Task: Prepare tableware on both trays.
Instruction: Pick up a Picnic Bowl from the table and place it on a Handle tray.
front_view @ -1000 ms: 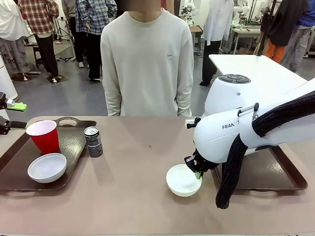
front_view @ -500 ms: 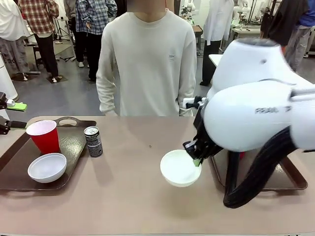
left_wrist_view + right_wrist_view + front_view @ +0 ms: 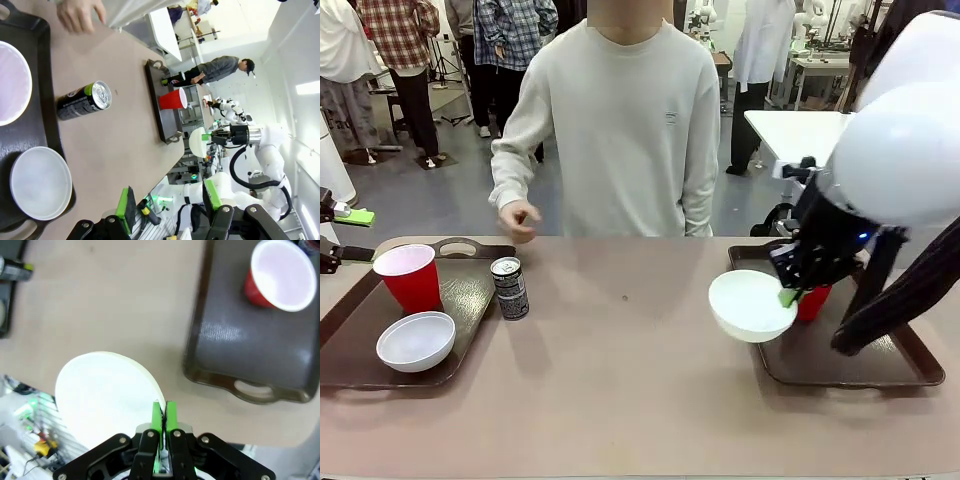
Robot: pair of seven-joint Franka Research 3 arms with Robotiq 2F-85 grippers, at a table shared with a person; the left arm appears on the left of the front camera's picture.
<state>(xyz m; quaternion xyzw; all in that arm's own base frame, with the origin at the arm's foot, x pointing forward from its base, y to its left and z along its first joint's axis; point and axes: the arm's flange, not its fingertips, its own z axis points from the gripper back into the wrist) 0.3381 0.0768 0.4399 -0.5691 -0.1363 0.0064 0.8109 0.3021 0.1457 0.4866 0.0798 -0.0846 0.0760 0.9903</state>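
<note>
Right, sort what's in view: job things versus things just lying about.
Job things: left tray, its cup and bowl; can on the table; right tray, its cup; bowl held in the right hand.

Lying about: nothing that I can make out.

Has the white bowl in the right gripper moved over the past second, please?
Yes. The white bowl has been lifted off the table and carried right, to the right tray's near-left rim.

Fixed front camera; two wrist cameras that move with the arms.
</note>
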